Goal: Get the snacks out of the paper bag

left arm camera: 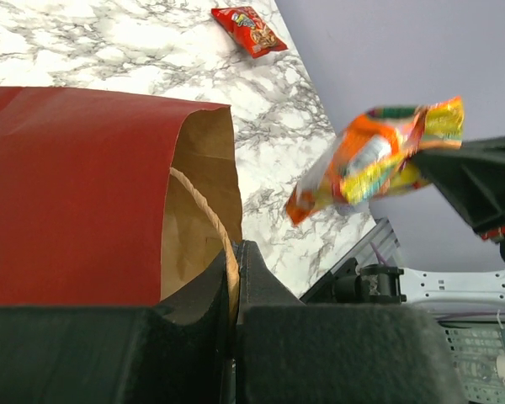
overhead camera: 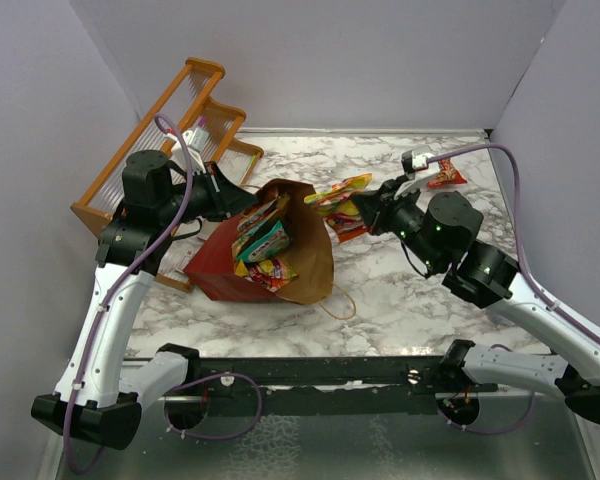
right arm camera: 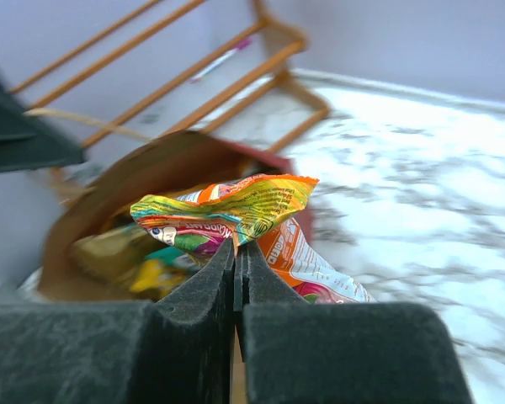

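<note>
The red paper bag [overhead camera: 220,272] lies on its side with its brown mouth [overhead camera: 310,250] facing right. Several snack packets [overhead camera: 263,245] sit in the opening. My left gripper [overhead camera: 228,195] is shut on a twine handle at the bag's far edge. My right gripper [overhead camera: 365,212] is shut on the orange chip bag [overhead camera: 340,200] and holds it in the air just right of the mouth; it also shows in the left wrist view [left arm camera: 370,160] and the right wrist view [right arm camera: 236,210]. A small red packet [overhead camera: 445,177] lies on the marble at the back right [left arm camera: 248,29].
A wooden rack [overhead camera: 170,130] stands at the back left, behind my left arm. Purple walls close in the table on three sides. A twine handle [overhead camera: 338,303] lies on the marble in front of the bag.
</note>
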`<state>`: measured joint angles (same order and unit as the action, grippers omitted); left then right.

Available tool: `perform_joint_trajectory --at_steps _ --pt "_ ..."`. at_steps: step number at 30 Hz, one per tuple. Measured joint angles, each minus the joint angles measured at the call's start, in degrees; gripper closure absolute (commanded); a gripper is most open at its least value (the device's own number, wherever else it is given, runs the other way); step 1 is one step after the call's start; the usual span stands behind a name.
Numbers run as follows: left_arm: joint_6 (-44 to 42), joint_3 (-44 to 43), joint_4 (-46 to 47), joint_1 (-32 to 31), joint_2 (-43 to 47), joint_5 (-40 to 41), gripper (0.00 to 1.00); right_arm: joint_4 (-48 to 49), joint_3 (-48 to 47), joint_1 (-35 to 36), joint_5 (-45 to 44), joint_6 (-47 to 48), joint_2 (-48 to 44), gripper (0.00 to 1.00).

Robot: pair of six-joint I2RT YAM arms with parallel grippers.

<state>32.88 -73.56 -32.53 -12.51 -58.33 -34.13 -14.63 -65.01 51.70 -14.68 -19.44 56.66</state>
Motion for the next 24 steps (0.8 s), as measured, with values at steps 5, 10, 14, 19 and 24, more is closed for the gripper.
perform_joint_trajectory --at_steps 5,10,14,19,24 --pt "-0.5 -0.26 -0.98 0.0 0.02 0.5 1.0 -1.86 -2.36 -0.2 -15.63 7.37 2.1 0.99" --pt "-0.94 -0.98 -2.47 0.0 -0.02 0.59 1.0 -2.21 -6.05 -6.51 -21.84 12.39 12.02 0.99" --pt "-1.53 -1.27 -2.75 0.0 -0.02 0.52 1.0 -3.5 -7.54 -20.04 -15.34 11.61 20.61 0.99" --pt "-2.25 -1.16 -2.64 0.0 0.09 -0.85 1.0 -5.55 -11.5 -31.93 -6.14 9.7 31.93 0.99" --pt "-3.58 0.57 -2.71 -0.94 1.14 -2.08 1.0 -7.91 -19.5 -37.79 5.7 6.47 43.15 0.99"
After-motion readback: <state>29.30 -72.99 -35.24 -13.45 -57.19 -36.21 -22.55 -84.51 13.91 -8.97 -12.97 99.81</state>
